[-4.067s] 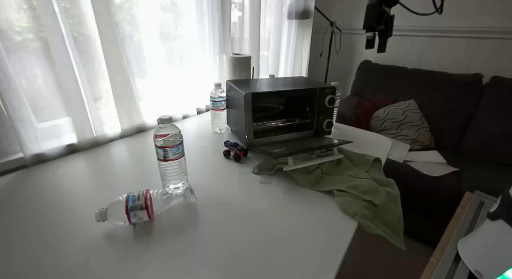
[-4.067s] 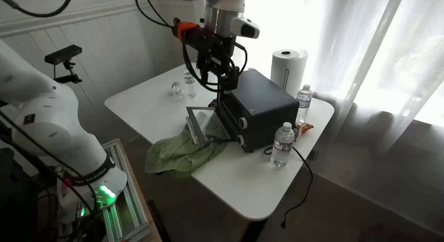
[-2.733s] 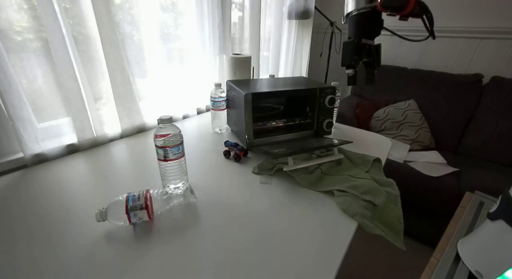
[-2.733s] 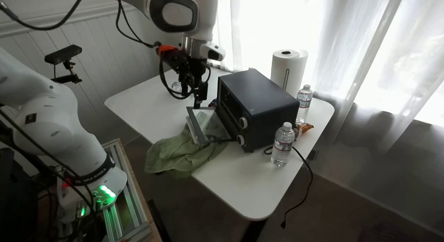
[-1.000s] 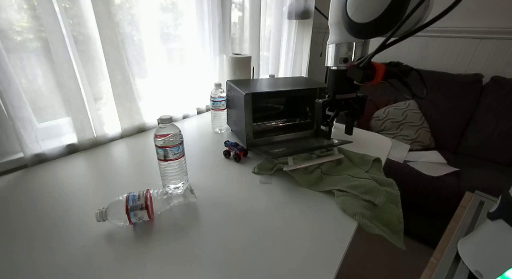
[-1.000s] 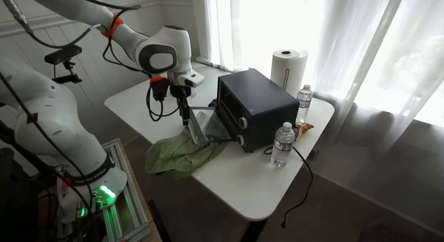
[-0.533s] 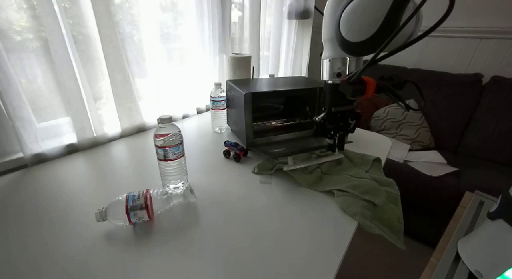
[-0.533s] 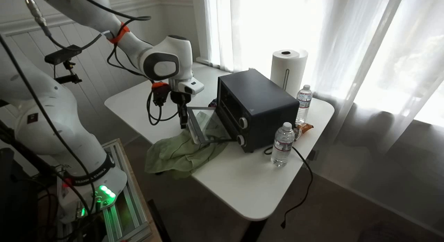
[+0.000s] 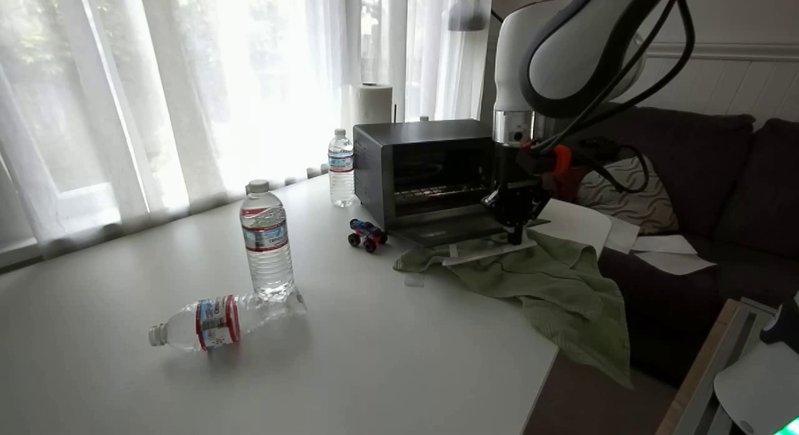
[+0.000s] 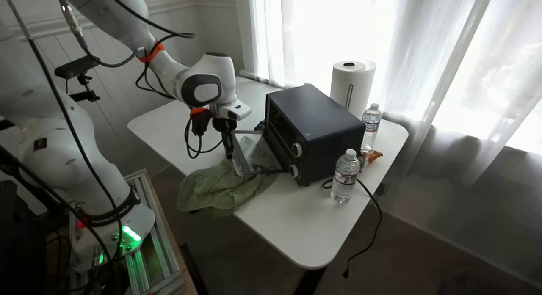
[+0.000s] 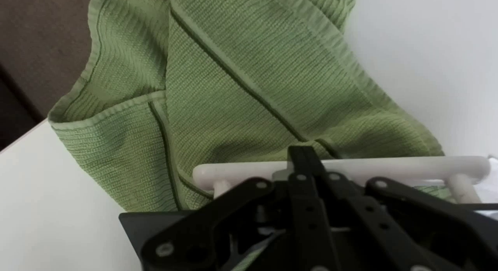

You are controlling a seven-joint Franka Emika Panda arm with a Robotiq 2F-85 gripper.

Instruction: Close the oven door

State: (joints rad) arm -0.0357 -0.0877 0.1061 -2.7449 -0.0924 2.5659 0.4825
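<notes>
I feared the claw [image 11: 306, 156], pinched closed at the oven door's [image 9: 450, 228] handle [image 11: 373, 169], might dip and snag the towel [image 11: 241, 92] beneath.

- White arm [image 10: 112, 17] with smooth, rounded segments and small round grey caps [image 10: 70, 161]
- Dark ring [image 10: 187, 92] framing a white oval [image 10: 206, 92]
- Silver metal collar [image 9: 512, 127] above the black hand [image 11: 305, 153]
- Jointed fingers [image 11: 299, 160], pale round screws [image 11: 165, 249]
- Loose black cables [image 9: 690, 39], an orange strap [image 10: 152, 52] around the arm
- Small dark square label [image 10: 40, 143] on a lower segment
- Black band [image 10: 111, 216] lettered in white, starting "FRANKA"
- White base [image 10: 142, 221] with glowing green lights [image 10: 132, 234]
</notes>
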